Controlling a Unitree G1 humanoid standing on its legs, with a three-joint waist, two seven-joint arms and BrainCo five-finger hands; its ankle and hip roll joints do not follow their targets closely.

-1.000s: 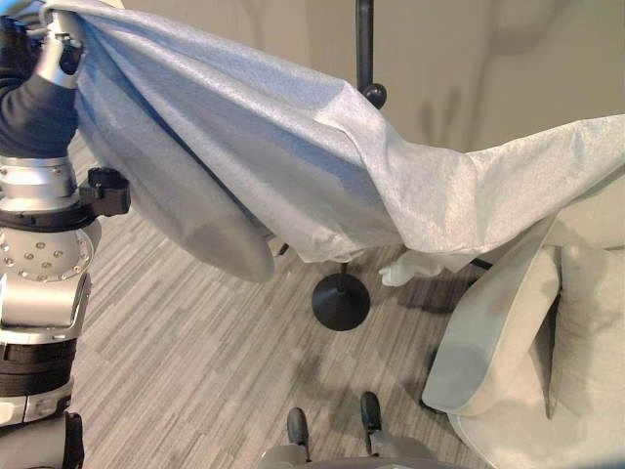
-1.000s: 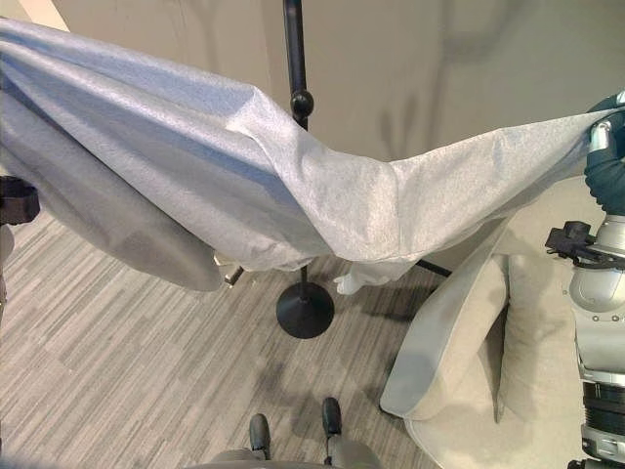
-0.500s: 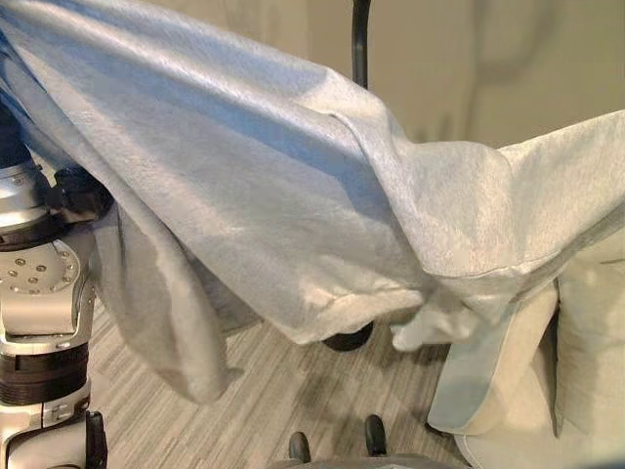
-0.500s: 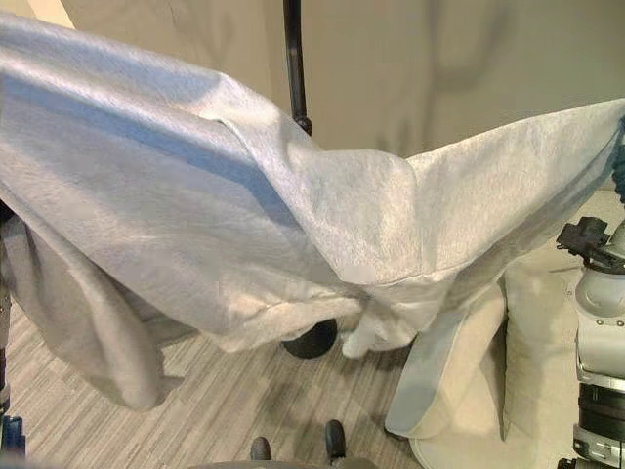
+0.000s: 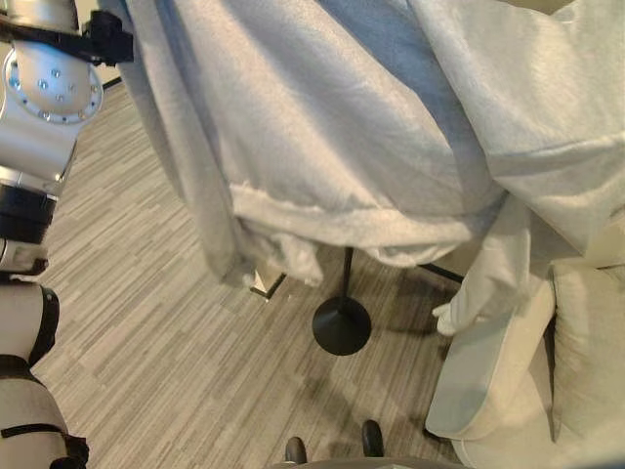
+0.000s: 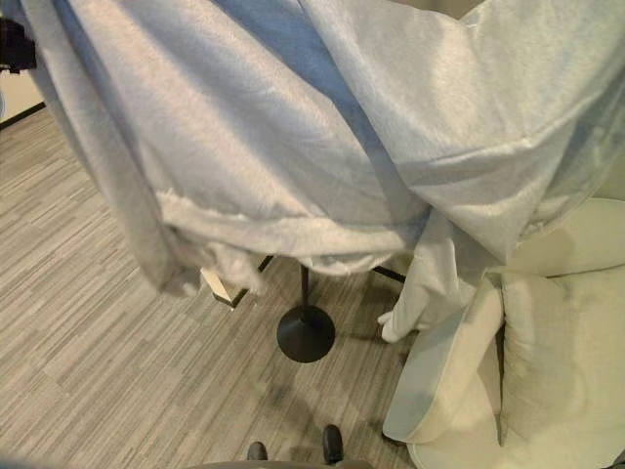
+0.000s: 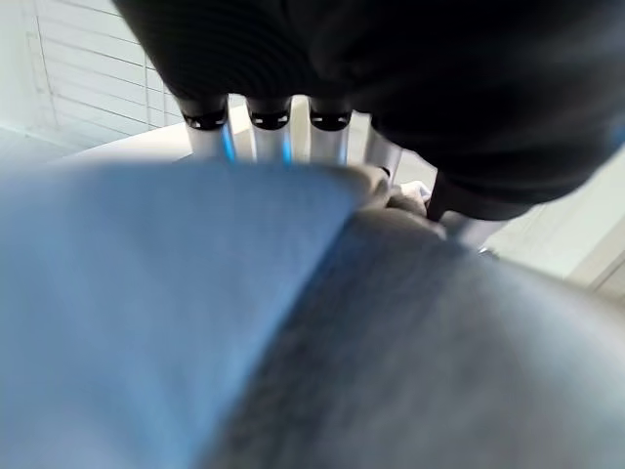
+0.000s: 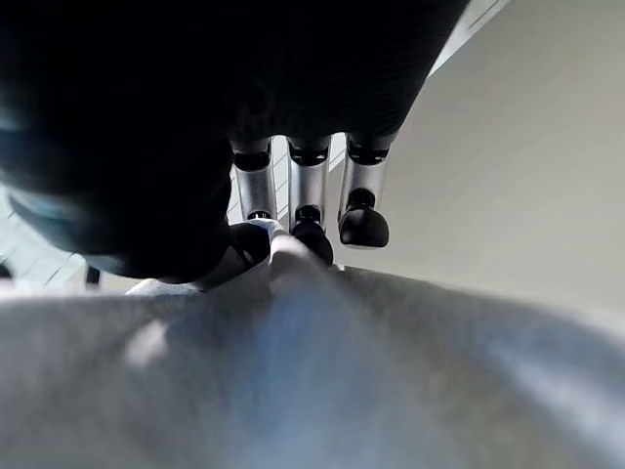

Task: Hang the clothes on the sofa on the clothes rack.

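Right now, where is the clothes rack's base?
The round black base stands on the wood-look floor in the eye views, below the lifted grey garment and just left of the pale sofa.

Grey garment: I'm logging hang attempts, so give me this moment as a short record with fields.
garment: grey garment held up, spread wide, sleeve dangling toward the sofa
left hand: left hand fingers curled over the cloth edge
right hand: right hand pinching a fold
rack: clothes rack base on the floor behind the cloth
sofa: sofa on the robot's right
hung: not yet
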